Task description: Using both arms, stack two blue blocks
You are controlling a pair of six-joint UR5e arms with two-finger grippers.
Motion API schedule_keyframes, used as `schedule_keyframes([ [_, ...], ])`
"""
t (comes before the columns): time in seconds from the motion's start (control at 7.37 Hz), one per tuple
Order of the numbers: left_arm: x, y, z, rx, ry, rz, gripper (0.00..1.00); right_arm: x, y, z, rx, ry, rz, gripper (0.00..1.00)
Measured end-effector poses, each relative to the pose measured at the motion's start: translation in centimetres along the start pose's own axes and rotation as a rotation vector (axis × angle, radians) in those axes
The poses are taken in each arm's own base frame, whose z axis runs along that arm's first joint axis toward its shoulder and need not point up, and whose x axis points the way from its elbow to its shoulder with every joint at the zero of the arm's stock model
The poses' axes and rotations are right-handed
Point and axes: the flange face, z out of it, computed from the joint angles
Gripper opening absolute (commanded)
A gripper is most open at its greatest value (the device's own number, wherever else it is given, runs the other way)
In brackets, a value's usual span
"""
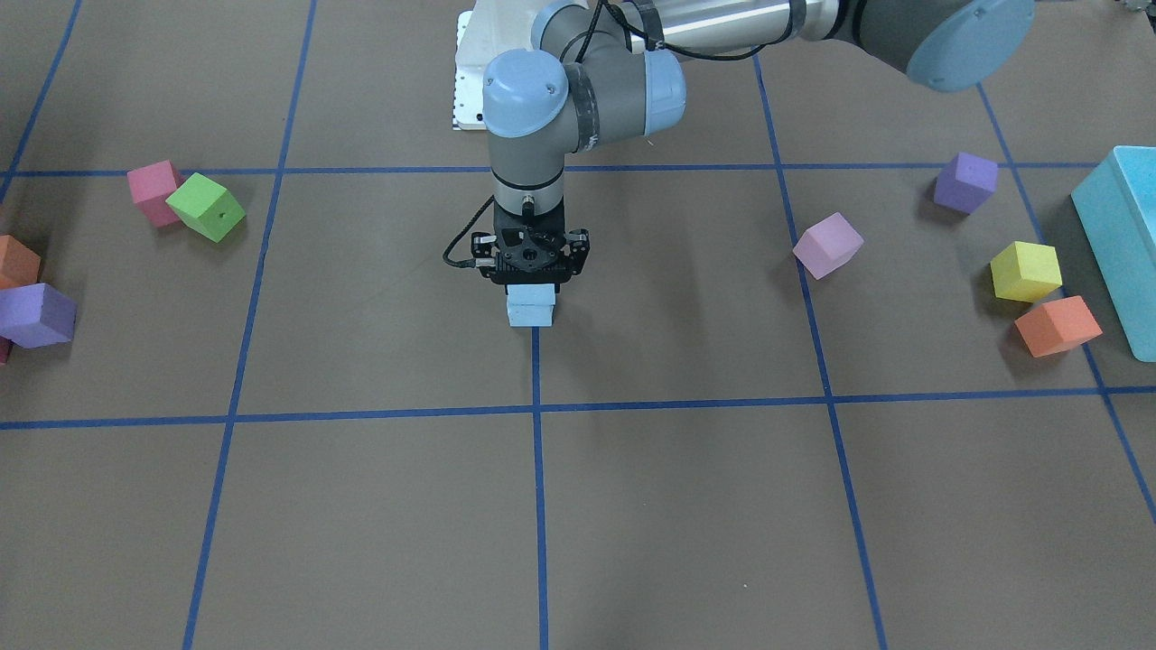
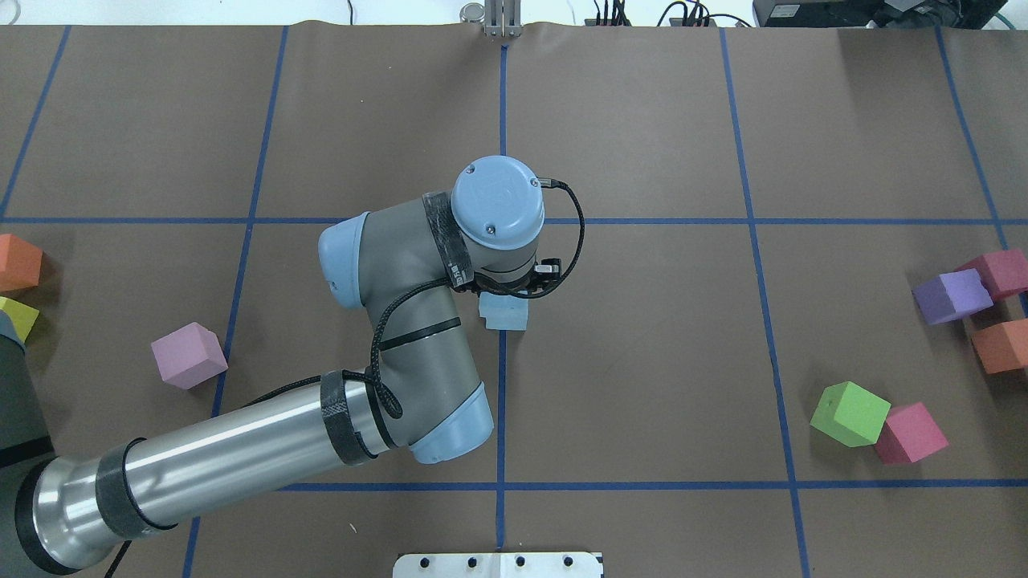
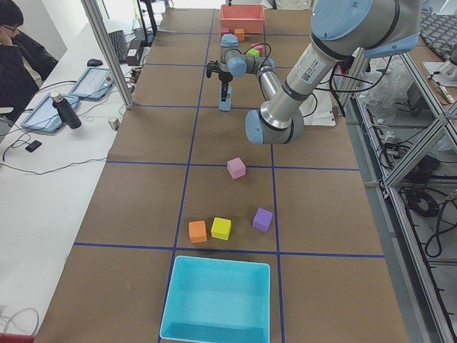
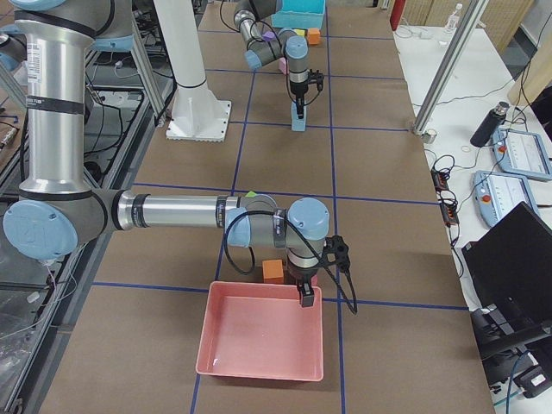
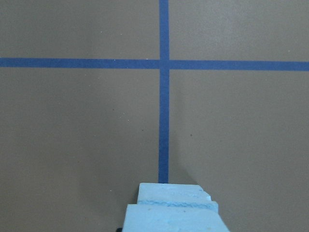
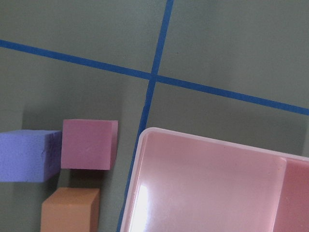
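Note:
The two pale blue blocks stand stacked at the table's centre, on a blue tape line: the upper block [image 1: 531, 295] sits slightly askew on the lower block [image 1: 530, 315]. They also show in the overhead view [image 2: 504, 313] and in the left wrist view, upper block [image 5: 171, 220] and lower block [image 5: 175, 193]. My left gripper [image 1: 533, 282] points straight down and is opening around the upper block. My right gripper [image 4: 304, 297] hangs over the near edge of a pink tray [image 4: 263, 341], far from the stack. I cannot tell whether it is open or shut.
Loose cubes lie at both table ends: lilac [image 2: 189, 355], green [image 2: 850, 413], magenta [image 2: 911, 433], purple [image 2: 952, 295], orange [image 2: 1000, 345]. A turquoise bin [image 3: 218, 300] stands at the left end. Below the right wrist lie magenta [image 6: 89, 144], purple [image 6: 26, 154] and orange [image 6: 70, 210] cubes.

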Motion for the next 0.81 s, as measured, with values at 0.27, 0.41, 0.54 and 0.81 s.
schedule_keyframes([
  [0.27, 0.1, 0.0, -0.2, 0.007, 0.017, 0.004, 0.98, 0.0, 0.0, 0.0, -0.001, 0.0, 0.0, 1.0],
  [0.41, 0.1, -0.4, -0.8, 0.015, 0.028, 0.002, 0.98, 0.0, 0.0, 0.0, 0.0, 0.0, 0.001, 1.0],
  [0.54, -0.2, -1.4, -2.2, 0.028, 0.046, -0.004, 0.98, 0.0, 0.0, 0.0, 0.0, 0.0, 0.001, 1.0],
  [0.81, -2.3, -5.2, -6.2, 0.021, 0.097, -0.033, 0.98, 0.0, 0.0, 0.0, 0.001, 0.0, -0.001, 1.0],
])
